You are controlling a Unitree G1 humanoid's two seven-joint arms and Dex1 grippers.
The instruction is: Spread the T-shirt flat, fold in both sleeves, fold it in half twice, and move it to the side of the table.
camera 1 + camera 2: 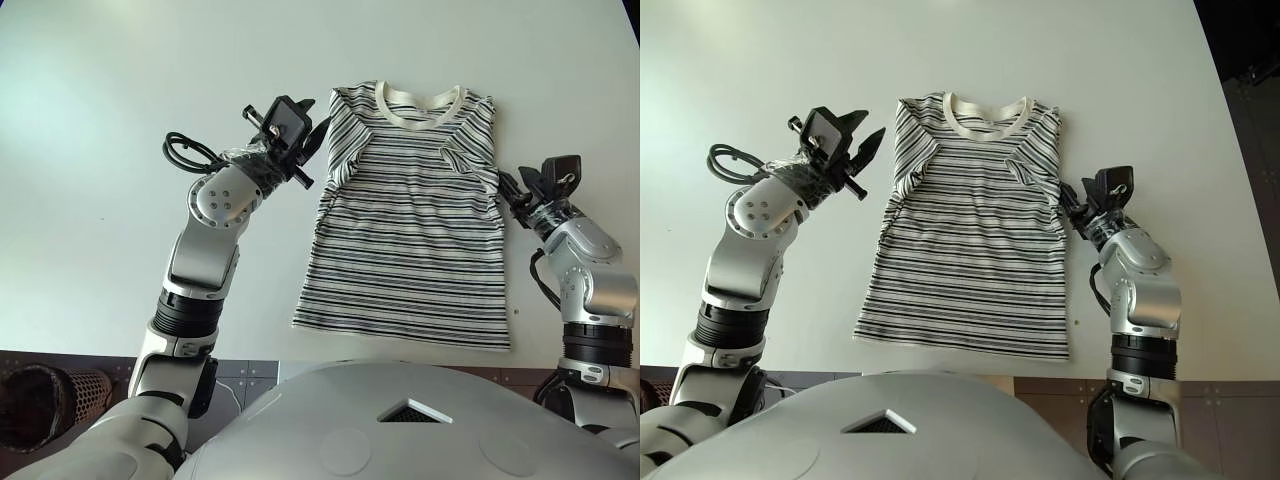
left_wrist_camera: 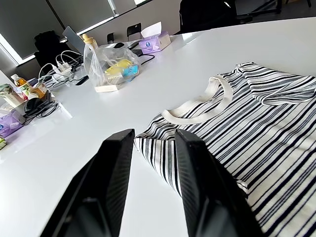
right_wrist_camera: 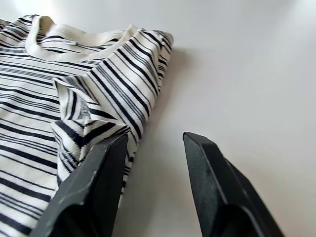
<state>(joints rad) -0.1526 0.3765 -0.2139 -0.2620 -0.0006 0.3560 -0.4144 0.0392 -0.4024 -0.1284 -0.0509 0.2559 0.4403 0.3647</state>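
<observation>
Shirt flat, sleeves tucked in, both my grippers spread

The striped T-shirt (image 1: 410, 230) lay mid-table (image 1: 100, 120), collar away from me, hem near the front edge. My left gripper (image 2: 154, 134) hung by its left shoulder and my right gripper (image 3: 155, 138) was at the right folded sleeve, both with fingers apart and holding nothing. Lots of bare table on my left. Far off, a clear plastic bag (image 2: 98, 59) held yellow and blue stuff (image 2: 122, 70).

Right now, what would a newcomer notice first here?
The striped T-shirt lies flat on the white table, collar away from the robot, both sleeves folded in. The open left gripper hovers by its left shoulder; the open right gripper sits low at its right edge beside the folded sleeve.
</observation>
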